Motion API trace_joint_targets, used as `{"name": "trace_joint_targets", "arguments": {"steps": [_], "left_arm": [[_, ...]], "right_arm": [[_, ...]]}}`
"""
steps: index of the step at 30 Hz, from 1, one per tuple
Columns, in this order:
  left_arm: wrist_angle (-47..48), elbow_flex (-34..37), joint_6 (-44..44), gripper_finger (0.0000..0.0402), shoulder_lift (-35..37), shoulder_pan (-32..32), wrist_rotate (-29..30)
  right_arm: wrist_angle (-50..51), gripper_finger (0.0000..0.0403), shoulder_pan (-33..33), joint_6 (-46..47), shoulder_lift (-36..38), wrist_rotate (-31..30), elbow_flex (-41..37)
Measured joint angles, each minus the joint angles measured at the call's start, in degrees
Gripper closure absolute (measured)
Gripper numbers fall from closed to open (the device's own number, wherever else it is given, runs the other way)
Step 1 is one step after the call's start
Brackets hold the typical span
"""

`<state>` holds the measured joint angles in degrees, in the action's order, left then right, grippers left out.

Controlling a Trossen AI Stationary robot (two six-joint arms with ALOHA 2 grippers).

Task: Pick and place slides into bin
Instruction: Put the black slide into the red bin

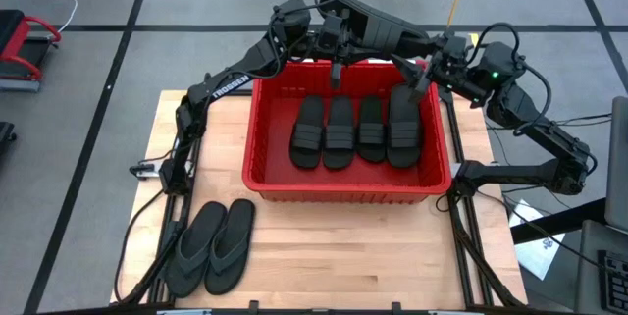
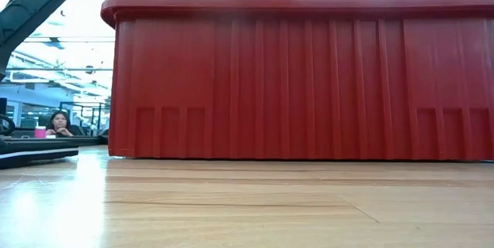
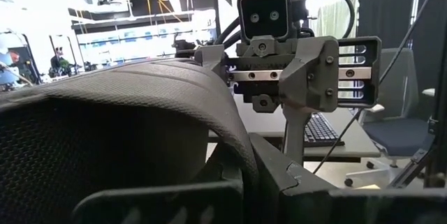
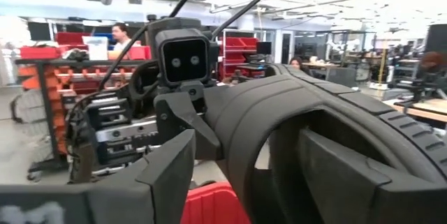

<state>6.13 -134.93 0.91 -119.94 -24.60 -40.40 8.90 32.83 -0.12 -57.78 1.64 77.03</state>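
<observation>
Above the red bin's [image 1: 345,183] upper rim, both grippers meet on one slide [image 1: 385,28]: left gripper [image 1: 336,72] clamped on it, right gripper [image 1: 416,79] spread apart. Two thong sandals [image 1: 211,245] lie lower left.

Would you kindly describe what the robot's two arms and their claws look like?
Both arms are dark, nearly black, jointed links with black cables looped along them. The left arm carries white TROSSEN lettering on one link. The right arm shows a small green light near its wrist. The right claw has angular dark fingers on a silvery rail, beneath a boxy black camera with two round lenses.
</observation>
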Motion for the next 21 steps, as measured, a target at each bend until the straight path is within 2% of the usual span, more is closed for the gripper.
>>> {"name": "trace_joint_targets", "arguments": {"steps": [4,8,13,21], "left_arm": [[0.0,0.0,-0.5,0.0402,0.0,0.0,-0.2],[0.0,0.0,-0.8,0.0402,0.0,0.0,-0.6],[0.1,0.0,0.0,0.0401,0.3,0.0,-0.9],[-0.2,-0.1,0.1,0.0401,0.4,0.0,-1.0]], "right_arm": [[-0.7,0.0143,0.0,1.0,-0.1,-1.4,0.0],[-1.5,0.0149,0.0,1.9,-0.2,-0.9,0.0],[-3.7,0.0169,0.2,5.7,-1.2,4.9,0.0],[-8.5,0.0188,0.2,9.8,-2.6,9.3,0.1]]}}
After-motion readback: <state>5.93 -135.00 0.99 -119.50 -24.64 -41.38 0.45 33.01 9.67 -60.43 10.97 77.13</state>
